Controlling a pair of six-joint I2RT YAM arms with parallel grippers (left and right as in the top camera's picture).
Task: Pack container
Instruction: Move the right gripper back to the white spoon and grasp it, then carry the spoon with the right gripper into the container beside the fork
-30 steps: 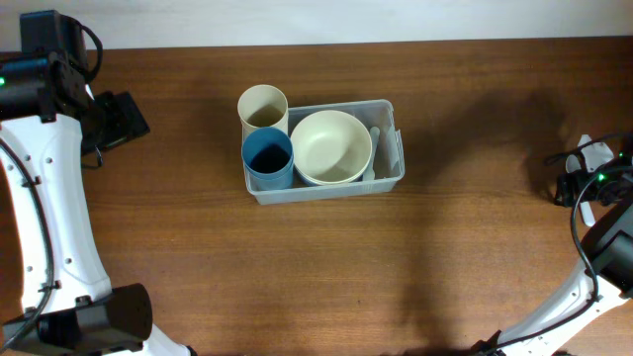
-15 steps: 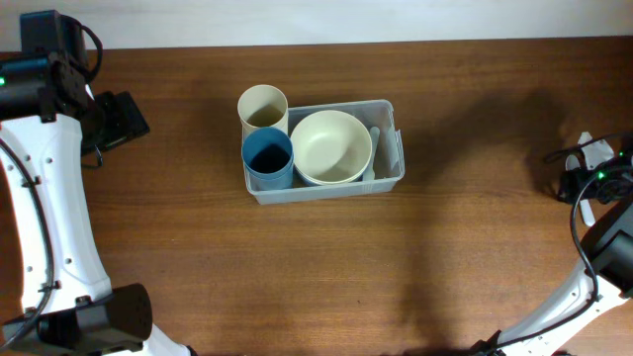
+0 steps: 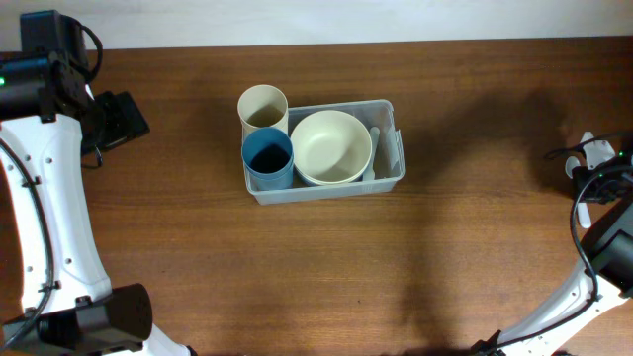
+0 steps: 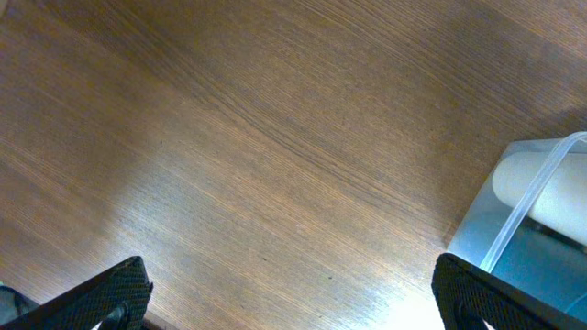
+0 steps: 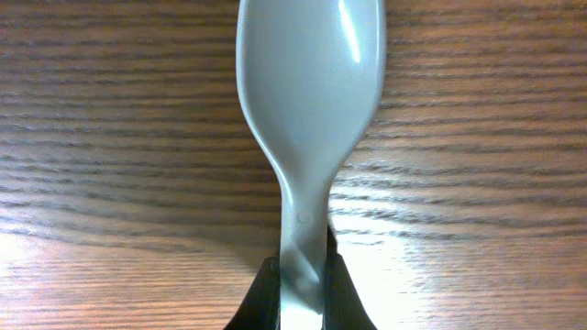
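Container (image 3: pixel 326 192): clear bin, centre-rear of table (image 3: pixel 297 277), unmoved; holds blue cup (image 3: pixel 267 156) and cream bowl (image 3: pixel 330 146).
Right gripper (image 5: pixel 300 286): far right of table; jaws, wide a second ago, now clamped on grey spoon (image 5: pixel 310 110) handle.
Left gripper (image 4: pixel 293 302): jaws spread wide, empty, left of container, unchanged.

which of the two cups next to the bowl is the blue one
The blue cup stands in the left end of the container, beside the cream bowl. The cream cup is at the corner just above it in the overhead view.
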